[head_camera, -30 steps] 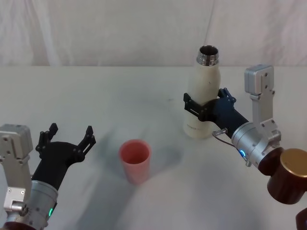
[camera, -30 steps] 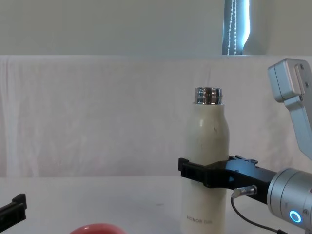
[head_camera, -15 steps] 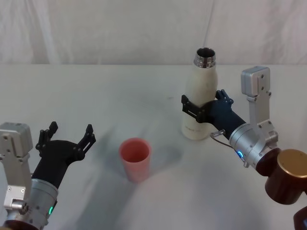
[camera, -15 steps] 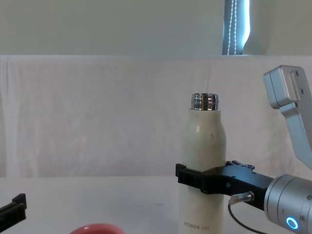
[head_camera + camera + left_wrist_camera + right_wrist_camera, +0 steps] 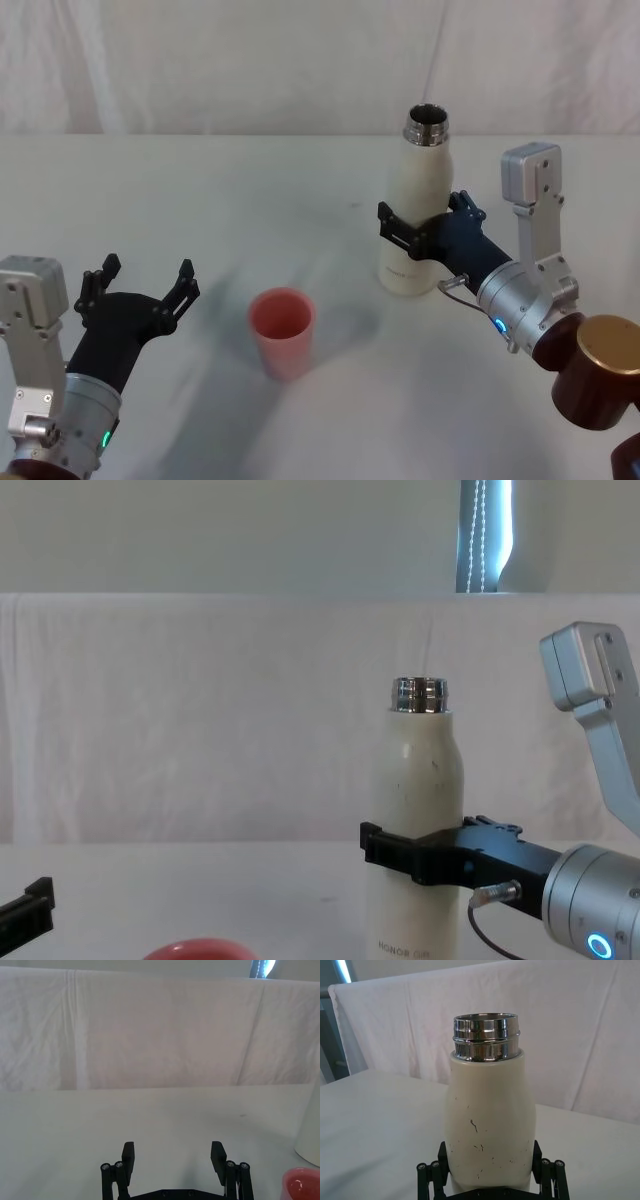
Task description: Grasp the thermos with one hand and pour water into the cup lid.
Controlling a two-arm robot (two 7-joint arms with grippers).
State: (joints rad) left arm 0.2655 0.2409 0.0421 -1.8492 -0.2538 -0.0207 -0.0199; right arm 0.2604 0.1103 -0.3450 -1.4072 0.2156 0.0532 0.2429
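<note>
The thermos (image 5: 413, 205) is a tall cream-white bottle with an open chrome neck, upright at the table's back right. My right gripper (image 5: 420, 232) is shut on its lower body, one black finger on each side, as also seen in the right wrist view around the thermos (image 5: 487, 1120) and in the chest view on the thermos (image 5: 415, 800). The pink cup lid (image 5: 283, 332) stands open side up in the middle front, left of the thermos. My left gripper (image 5: 140, 285) hovers open at the front left, empty, with the cup lid (image 5: 302, 1186) to its right.
The table (image 5: 200, 200) has a bare white top, and a white curtain hangs behind it. A brown round joint (image 5: 603, 372) of my right arm sits at the lower right. Open table lies between the cup lid and the thermos.
My right gripper has carried the thermos slightly left and down, and the bottle now stands straighter. The left arm and the cup lid have not moved.
</note>
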